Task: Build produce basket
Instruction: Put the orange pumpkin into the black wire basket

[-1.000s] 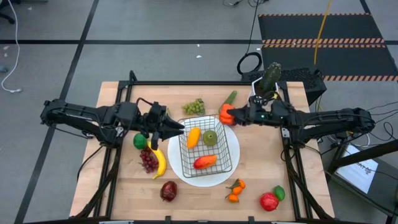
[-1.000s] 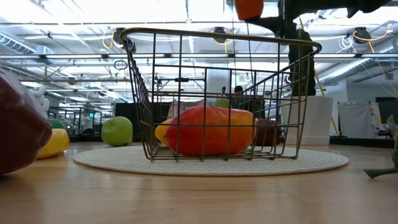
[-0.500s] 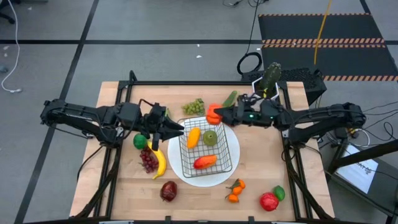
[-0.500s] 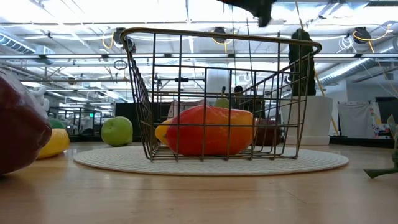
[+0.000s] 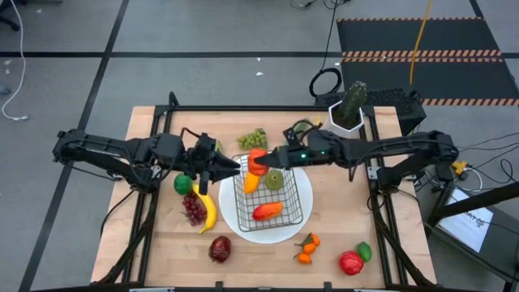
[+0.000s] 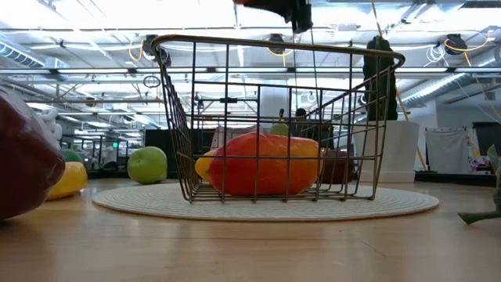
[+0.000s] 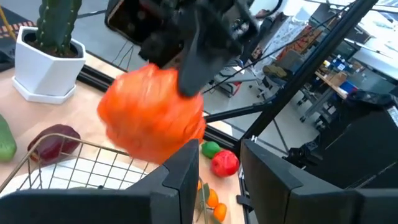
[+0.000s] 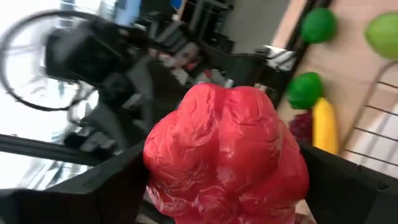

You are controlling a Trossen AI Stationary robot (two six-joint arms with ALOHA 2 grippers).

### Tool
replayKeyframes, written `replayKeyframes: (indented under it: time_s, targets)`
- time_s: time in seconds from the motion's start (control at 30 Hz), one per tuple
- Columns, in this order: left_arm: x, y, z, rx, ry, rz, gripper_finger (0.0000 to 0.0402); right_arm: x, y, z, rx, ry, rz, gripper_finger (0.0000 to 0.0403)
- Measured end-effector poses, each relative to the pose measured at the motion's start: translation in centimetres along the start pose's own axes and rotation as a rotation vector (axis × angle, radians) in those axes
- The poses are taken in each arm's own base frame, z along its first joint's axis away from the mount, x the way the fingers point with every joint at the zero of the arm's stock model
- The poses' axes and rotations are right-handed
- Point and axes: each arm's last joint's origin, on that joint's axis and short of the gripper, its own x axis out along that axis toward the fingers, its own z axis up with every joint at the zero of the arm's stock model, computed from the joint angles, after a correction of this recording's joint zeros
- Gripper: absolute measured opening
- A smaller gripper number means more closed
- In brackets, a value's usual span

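Basket (image 5: 272, 193) on plate (image 5: 306, 219): yellow & orange peppers, green pear inside.

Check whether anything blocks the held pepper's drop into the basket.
Nothing visible does. The right hand holds the orange pepper over the wire basket's open top; the left hand waits just outside its rim.

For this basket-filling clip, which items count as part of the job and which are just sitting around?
Job: basket; orange pepper held by the right gripper over the basket; peppers and pear already inside; banana, grapes, tangerines, tomato on the table.

Bystanders: white plate under the basket; potted cactus.
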Motion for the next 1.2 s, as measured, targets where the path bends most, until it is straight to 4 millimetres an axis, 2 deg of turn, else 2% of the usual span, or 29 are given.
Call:
replayKeyframes:
  time_s: [0.27, 0.63, 0.8, 1.07, 1.2]
  targets:
    - [-0.7, 0.0, 0.5, 0.012, -0.046, 0.034, 0.012, 1.1, -2.8, -0.9, -0.027, 0.1, -0.197, 0.0352]
    - [-0.8, -0.2, 0.7, 0.03, -0.072, 0.021, 0.012, 2.8, -5.3, -1.9, -0.135, 0.203, -0.286, 0.0352]
    - [-0.8, -0.2, 0.8, 0.042, -0.08, 0.017, 0.012, 3.1, -5.5, -2.0, -0.274, 0.221, -0.266, 0.0352]
    - [-0.8, -0.2, 0.8, 0.062, -0.079, 0.018, 0.012, 3.1, -5.7, -2.5, -0.647, 0.276, -0.261, 0.0352]
    - [-0.8, -0.3, 0.8, 0.058, -0.077, 0.013, 0.012, 3.6, -6.2, -2.7, -0.739, 0.297, -0.254, 0.0352]
